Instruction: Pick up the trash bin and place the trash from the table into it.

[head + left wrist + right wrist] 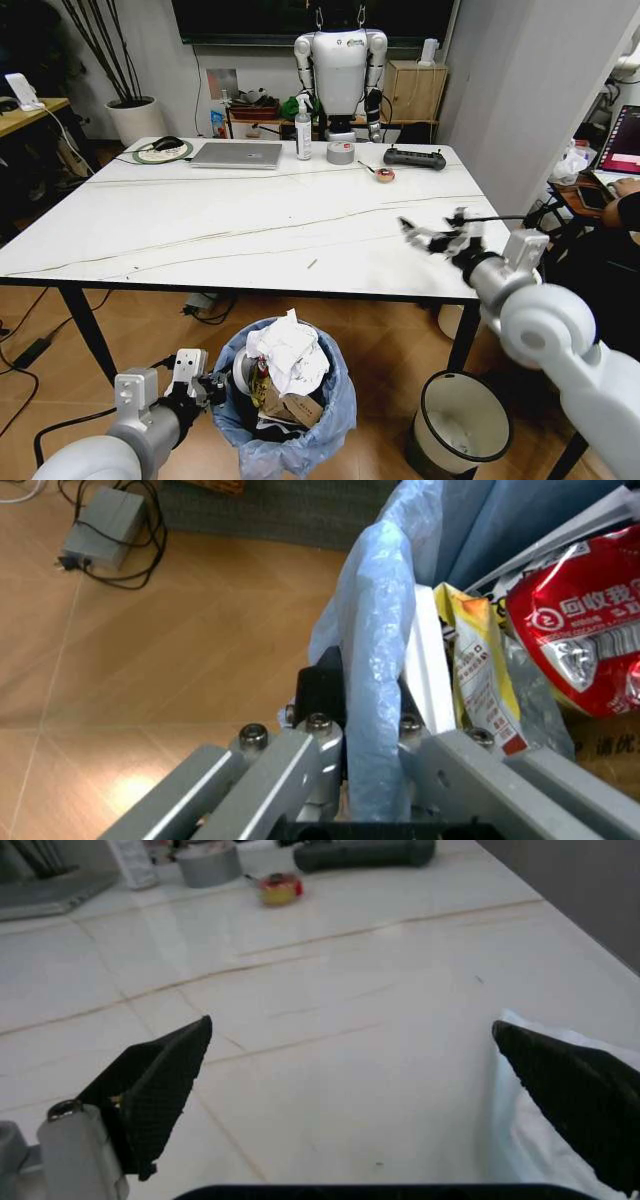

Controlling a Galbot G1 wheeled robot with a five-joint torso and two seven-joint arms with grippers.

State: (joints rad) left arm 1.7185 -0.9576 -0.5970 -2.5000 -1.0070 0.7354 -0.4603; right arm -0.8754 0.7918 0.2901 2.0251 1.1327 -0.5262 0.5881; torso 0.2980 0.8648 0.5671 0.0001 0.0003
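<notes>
Left gripper (pixel 375 780) clamps trash bin (pixel 330 420) rim (right gripper (pixel 370 1087) spread wide).

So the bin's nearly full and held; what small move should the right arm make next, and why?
Probably lower the right gripper, its fingers wide open, onto the white tissue beside its fingertip on the table and close. The left gripper already clamps the trash bin rim.

Left gripper (pixel 213 388) low, forearm extended forward, fingers clamped. Right gripper (pixel 432 236) raised, arm extended, fingers spread wide.
</notes>
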